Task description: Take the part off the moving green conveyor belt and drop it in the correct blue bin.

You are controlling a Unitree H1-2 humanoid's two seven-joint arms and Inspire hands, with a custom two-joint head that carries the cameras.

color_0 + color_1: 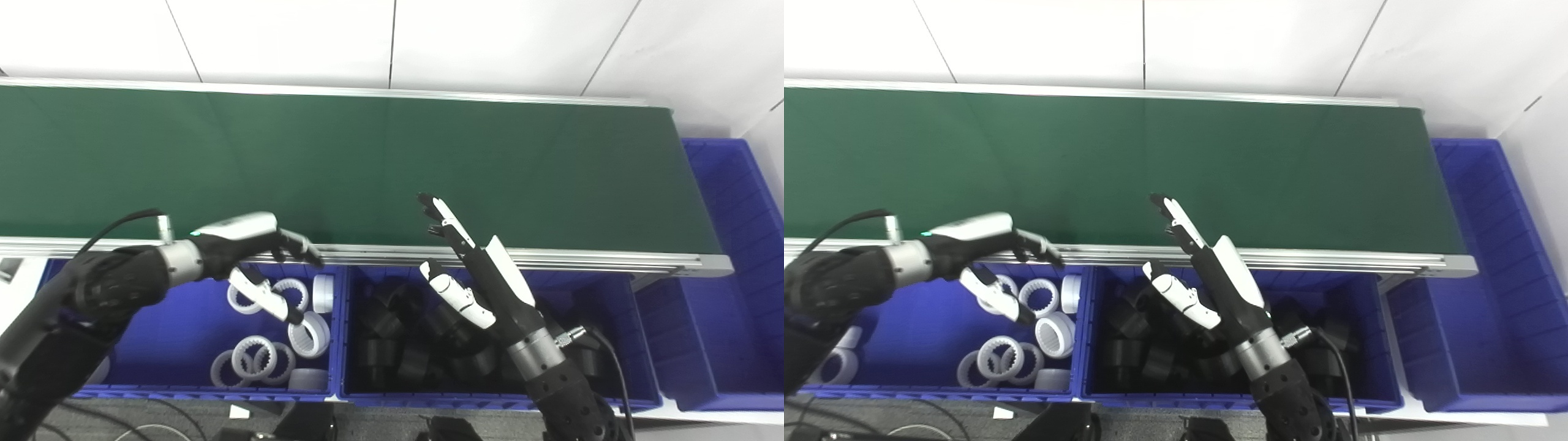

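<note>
The green conveyor belt runs across the view with no part on it. My left hand hovers open over the left blue bin, which holds several white ring-shaped parts; nothing is in its fingers. My right hand is open too, fingers stretched up over the belt's near rail, thumb spread, above the middle blue bin filled with black ring parts. Neither hand holds anything.
A third blue bin sits past the belt's right end and looks bare inside. The belt's aluminium near rail separates the belt from the bins. Cables lie along the bottom edge.
</note>
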